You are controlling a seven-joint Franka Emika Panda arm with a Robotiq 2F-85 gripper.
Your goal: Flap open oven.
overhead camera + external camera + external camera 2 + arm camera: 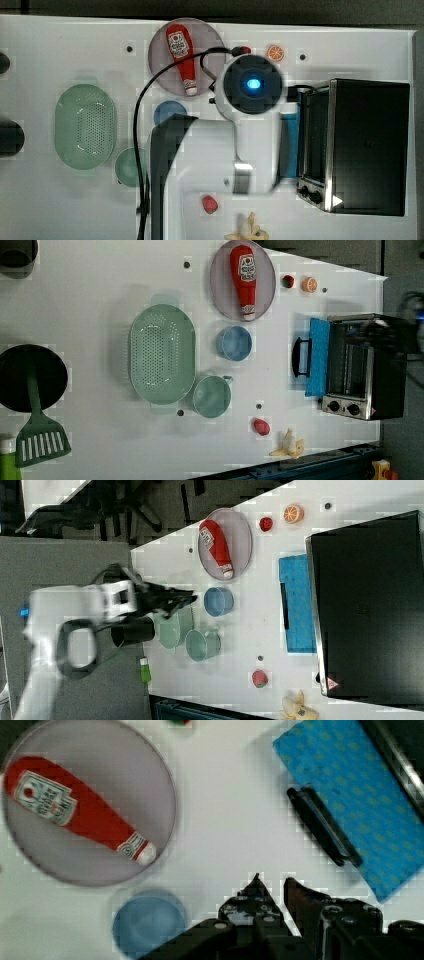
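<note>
Oven (367, 367) stands at the left view's right on the bench (100, 300), its blue door (318, 356) already dropped flat. Tool (272, 887) empty, fingers nearly closed, well clear of the handle (322, 826). Judgement: task done; retreat upward without touching the door.

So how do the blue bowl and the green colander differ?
The blue bowl is small and round with solid walls; the green colander is much larger, oval, and dotted with holes. In the left view the bowl sits nearer the plate holding the ketchup bottle. Both rest open side up on the white table.
</note>
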